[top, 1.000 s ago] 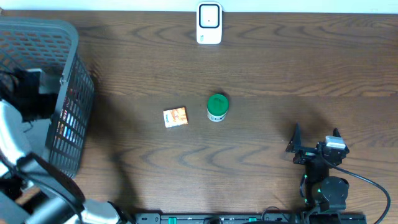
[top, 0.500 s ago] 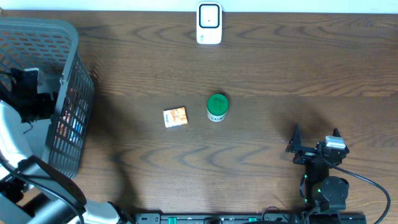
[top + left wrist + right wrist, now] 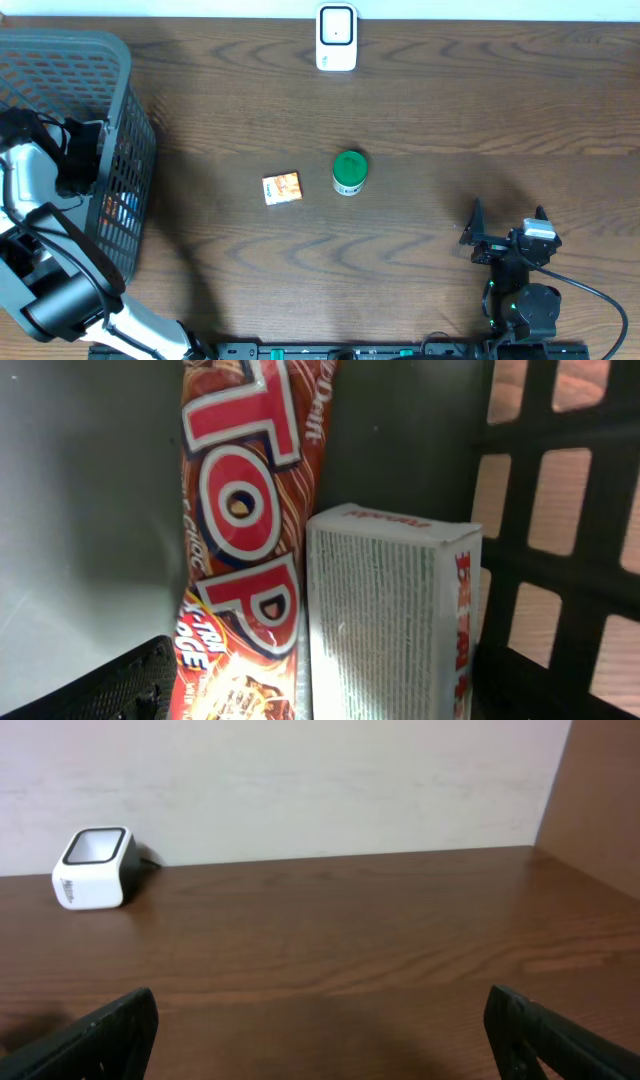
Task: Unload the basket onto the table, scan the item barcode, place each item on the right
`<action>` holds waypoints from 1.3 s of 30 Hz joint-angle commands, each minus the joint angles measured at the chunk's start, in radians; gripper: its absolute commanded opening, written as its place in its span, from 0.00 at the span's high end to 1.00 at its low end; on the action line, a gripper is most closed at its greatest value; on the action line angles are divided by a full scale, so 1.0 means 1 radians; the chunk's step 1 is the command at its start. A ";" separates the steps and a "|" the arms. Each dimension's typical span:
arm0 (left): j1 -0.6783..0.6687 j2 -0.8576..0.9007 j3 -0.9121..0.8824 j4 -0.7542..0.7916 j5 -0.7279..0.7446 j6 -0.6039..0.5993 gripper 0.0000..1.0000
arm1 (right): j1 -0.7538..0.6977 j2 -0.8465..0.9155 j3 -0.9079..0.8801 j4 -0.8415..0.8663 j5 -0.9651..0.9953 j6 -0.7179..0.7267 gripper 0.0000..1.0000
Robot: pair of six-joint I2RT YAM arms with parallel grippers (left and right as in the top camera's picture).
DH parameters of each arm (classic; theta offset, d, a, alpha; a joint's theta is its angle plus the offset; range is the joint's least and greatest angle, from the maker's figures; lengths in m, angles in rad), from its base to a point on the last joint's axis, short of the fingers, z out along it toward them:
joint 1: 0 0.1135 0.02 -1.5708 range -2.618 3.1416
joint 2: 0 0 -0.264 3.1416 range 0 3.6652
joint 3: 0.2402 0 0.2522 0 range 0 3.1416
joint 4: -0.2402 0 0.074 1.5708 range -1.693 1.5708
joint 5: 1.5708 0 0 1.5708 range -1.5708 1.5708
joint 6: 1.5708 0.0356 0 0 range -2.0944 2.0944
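Grey mesh of the basket [image 3: 130, 90] surrounds the left tool [image 3: 85, 155], which over the last second has slid across the inside toward the wall facing the open tabletop [image 3: 420, 130]. It stands wide open and grips nothing; both fingers show, low in the corners of its wrist view. Straight ahead, against that basket wall, a red chocolate bar [image 3: 240, 560] and a white carton [image 3: 390, 630] stand touching side by side, and one of them is probably the next item to scan. Outside the basket, the orange packet [image 3: 282, 188] and green-lidded jar [image 3: 349, 172] have not moved. The scanner [image 3: 336, 38] sits well away from the basket. The right tool [image 3: 508, 215] rests farthest from it, open and empty. No pick has been made yet.
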 commanded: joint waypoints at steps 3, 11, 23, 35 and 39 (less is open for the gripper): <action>0.017 -0.022 -0.008 0.049 0.011 -0.090 0.00 | -0.006 -0.005 -0.001 -0.005 -0.002 0.010 0.01; 0.041 -0.031 -0.008 0.066 -0.013 -0.105 0.00 | -0.006 -0.005 -0.001 -0.004 -0.002 0.010 0.01; 0.149 -0.031 -0.008 0.092 -0.265 -0.365 0.00 | -0.006 -0.005 -0.001 -0.004 -0.002 0.010 0.01; 0.092 -0.039 -0.008 0.089 -0.264 -0.380 0.01 | -0.006 -0.005 -0.001 -0.004 -0.002 0.010 0.01; 0.060 -0.091 -0.008 0.096 -0.311 -0.536 0.01 | -0.006 -0.005 -0.001 -0.004 -0.002 0.010 0.01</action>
